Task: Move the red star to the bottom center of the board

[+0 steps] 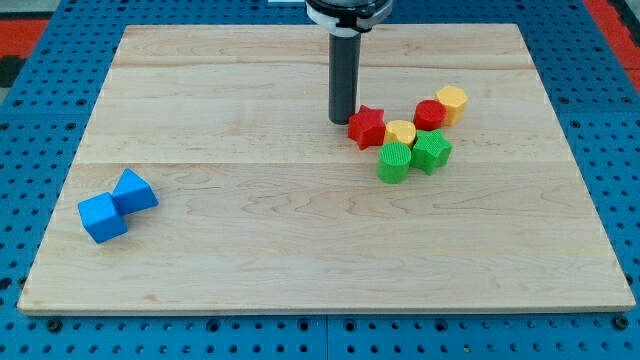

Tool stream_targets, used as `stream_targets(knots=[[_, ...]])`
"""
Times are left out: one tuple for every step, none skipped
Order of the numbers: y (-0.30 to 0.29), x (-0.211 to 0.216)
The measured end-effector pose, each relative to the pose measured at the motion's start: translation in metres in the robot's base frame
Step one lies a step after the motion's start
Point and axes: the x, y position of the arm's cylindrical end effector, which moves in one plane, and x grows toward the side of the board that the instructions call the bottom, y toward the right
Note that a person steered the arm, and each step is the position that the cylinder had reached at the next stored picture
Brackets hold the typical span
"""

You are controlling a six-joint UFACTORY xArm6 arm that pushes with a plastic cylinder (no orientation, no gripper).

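Blue pegboard is showing around a pale wooden board (300,220), which is filling most of the camera view. Over it the dark rod is standing upright, and my tip (343,121) is resting on the wood in the upper middle of the board. With no jaws to open or close, the rod is holding nothing; it is only pressing sideways.

Just to the tip's right and a shade toward the view's bottom, the red star (367,126) is sitting touching or all but touching the rod. Beyond the star, further right of the tip, a yellow block (401,132), a red cylinder (430,114) and a yellow hexagonal block (452,103) are crowding together, with a green cylinder (394,162) and a green star (432,150) lying below them. Far to the tip's lower left, a blue cube and a blue triangular block are sitting together near the board's edge.

Judging by this, the approach is ending and the push is beginning. The next move is calling for the tip to get to the star's upper side, then drive it toward the view's bottom and slightly left, clear of the green cylinder.

The star is lying flat, one point aiming roughly at the view's top; being symmetric, it is showing no real long axis.
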Motion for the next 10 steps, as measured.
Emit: stream_targets(knots=[[0.027,-0.042],[0.064,-0.032],[0.061,0.013],[0.027,0.040],[-0.016,0.035],[-0.035,0.027],[-0.051,0.078],[-0.044,0.101],[-0.041,0.058],[-0.019,0.085]])
